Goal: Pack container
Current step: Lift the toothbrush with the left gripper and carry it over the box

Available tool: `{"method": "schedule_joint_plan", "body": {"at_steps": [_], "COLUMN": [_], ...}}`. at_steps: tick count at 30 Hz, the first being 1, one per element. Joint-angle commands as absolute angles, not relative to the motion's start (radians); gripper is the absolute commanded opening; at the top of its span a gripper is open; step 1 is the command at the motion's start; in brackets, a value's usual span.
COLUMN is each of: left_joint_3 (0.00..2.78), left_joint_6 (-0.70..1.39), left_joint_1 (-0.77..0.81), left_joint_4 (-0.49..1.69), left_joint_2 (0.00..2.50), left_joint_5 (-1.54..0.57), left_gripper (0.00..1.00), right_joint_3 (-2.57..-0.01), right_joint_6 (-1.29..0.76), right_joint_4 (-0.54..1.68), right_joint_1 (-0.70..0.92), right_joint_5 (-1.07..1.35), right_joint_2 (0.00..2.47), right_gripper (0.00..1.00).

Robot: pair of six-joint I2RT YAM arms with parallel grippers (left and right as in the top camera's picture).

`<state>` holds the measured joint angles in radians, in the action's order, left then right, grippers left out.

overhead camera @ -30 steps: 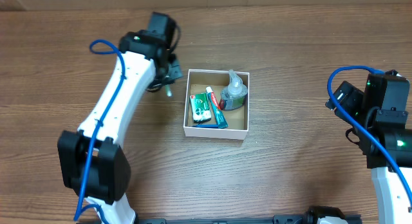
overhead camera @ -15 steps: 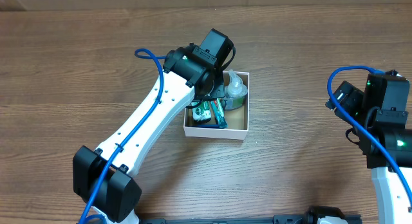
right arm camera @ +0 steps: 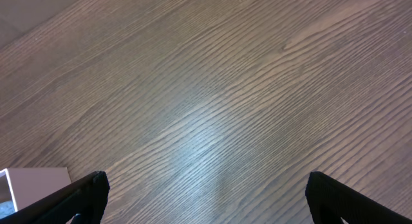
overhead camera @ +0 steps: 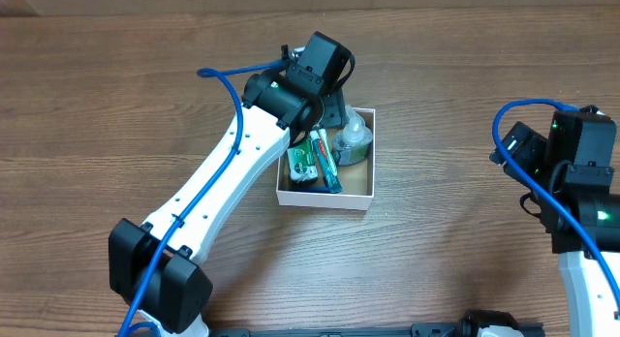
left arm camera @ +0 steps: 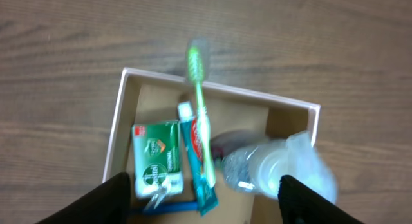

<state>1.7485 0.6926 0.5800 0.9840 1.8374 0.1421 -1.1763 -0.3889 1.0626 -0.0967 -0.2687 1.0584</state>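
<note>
Two pincers show, both with fingers apart. The left pincer point(left arm camera: 203, 201) hangs over the 12 o'clock edge of the container point(overhead camera: 325, 199), which sits mid-surface point(overhead camera: 116, 105). Inside are a carton point(left arm camera: 154, 161), a toothpaste tube point(left arm camera: 190, 139), a blurred green toothbrush point(left arm camera: 198, 95) over it, and a clear bottle point(left arm camera: 270, 166). The right pincer point(right arm camera: 215, 201) hangs at 3 o'clock, well apart.

Overhead, the left arm point(overhead camera: 242, 153) hides the far-left corner of the container point(overhead camera: 325, 199). In the left wrist view the clear bottle point(left arm camera: 270, 166) and green toothbrush point(left arm camera: 201, 121) are blurred, and the picture's bottom edge cuts off both black fingers point(left arm camera: 109, 201).
</note>
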Motion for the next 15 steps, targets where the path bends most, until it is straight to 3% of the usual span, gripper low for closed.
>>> {"method": "schedule_joint_plan", "body": {"at_steps": [1,10,15], "left_joint_3": [1.769,1.769,1.773], "left_joint_6": [0.696,0.696,0.696], "left_joint_1": [0.569,0.514,0.472], "left_joint_4": [0.915,0.735,0.697], "left_joint_2": [1.91,2.136,2.143], "left_joint_5": [0.224,0.236,0.189], "left_gripper": [0.78,0.7,0.57], "right_joint_3": [-1.193,-1.193,-1.193], "right_joint_6": [-0.393,-0.394,-0.394], "right_joint_4": [1.058,1.058,1.058], "right_joint_1": [-0.098,-0.098,-0.098], "right_joint_5": [-0.273,-0.273,-0.273], "right_joint_2": [1.052,1.052,1.052], "right_gripper": [1.0,1.0,1.0]}}
